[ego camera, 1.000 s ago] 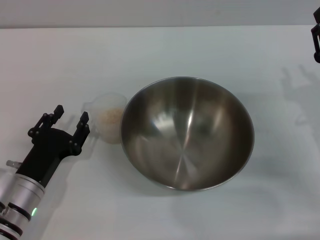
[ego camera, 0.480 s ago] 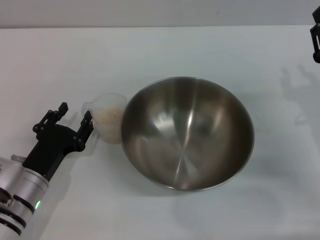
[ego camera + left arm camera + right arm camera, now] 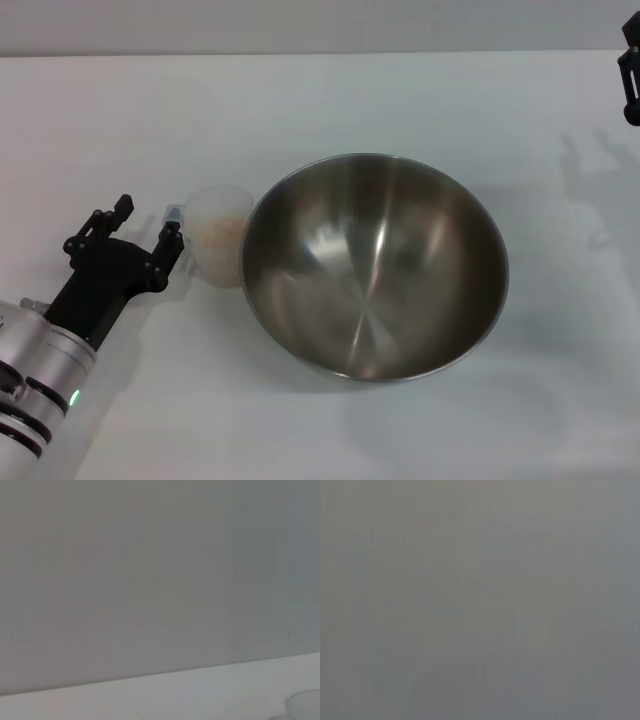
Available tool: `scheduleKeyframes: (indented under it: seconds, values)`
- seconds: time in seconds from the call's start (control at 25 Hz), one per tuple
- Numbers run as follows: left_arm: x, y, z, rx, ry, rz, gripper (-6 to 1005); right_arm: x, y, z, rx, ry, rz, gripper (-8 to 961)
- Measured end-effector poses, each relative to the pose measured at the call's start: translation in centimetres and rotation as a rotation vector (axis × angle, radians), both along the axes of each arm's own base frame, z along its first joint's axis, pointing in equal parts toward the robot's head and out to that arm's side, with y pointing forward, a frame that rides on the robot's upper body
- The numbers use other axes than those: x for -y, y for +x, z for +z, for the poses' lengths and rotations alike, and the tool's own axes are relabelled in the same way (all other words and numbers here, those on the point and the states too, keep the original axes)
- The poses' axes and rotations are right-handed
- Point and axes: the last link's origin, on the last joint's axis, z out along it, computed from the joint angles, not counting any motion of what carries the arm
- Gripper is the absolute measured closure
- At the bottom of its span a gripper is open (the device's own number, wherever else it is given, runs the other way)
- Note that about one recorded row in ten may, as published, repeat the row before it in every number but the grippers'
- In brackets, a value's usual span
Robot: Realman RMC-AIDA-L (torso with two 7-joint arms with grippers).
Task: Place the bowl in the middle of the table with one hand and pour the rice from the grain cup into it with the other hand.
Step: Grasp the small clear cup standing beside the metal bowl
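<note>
Since a second ago the left pincer (image 3: 148, 222) has crept forward and toward the grain cup (image 3: 217, 243), while the cup and bowl have kept their places. Its two fingers stand wide apart and empty, the nearer fingertip now just beside the cup's little side handle. The cup, with rice (image 3: 220, 234) in it, stands on the table (image 3: 100, 120) just to the right of this pincer, its far side touching the bowl (image 3: 375, 265), which sits about mid-table. The right pincer (image 3: 632, 85) hangs parked at the far right edge; its fingers are partly apart.
</note>
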Motion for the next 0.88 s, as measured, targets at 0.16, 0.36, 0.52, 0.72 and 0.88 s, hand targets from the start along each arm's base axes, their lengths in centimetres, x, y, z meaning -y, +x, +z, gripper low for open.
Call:
scheduleKeyframes:
  seconds: [0.16,0.36,0.52,0.72,0.88]
  values:
    - [-0.05,0.06,-0.06,0.003,-0.001,0.003,464,-0.08,-0.07,0.01,0.000,0.001,0.002,527]
    - [-0.01,0.16,-0.16,0.009,-0.003,0.004,555,-0.17,-0.14,0.02,0.000,0.001,0.004,528]
    - [0.00,0.15,-0.17,0.016,-0.004,0.008,642,-0.31,-0.08,-0.03,0.003,-0.005,-0.002,528]
    - [-0.08,0.29,-0.20,0.015,-0.003,0.003,769,-0.45,-0.06,-0.08,0.005,-0.010,-0.006,528]
    - [-0.16,0.54,-0.19,0.019,0.001,-0.006,930,-0.53,-0.11,-0.08,0.005,-0.011,-0.005,527]
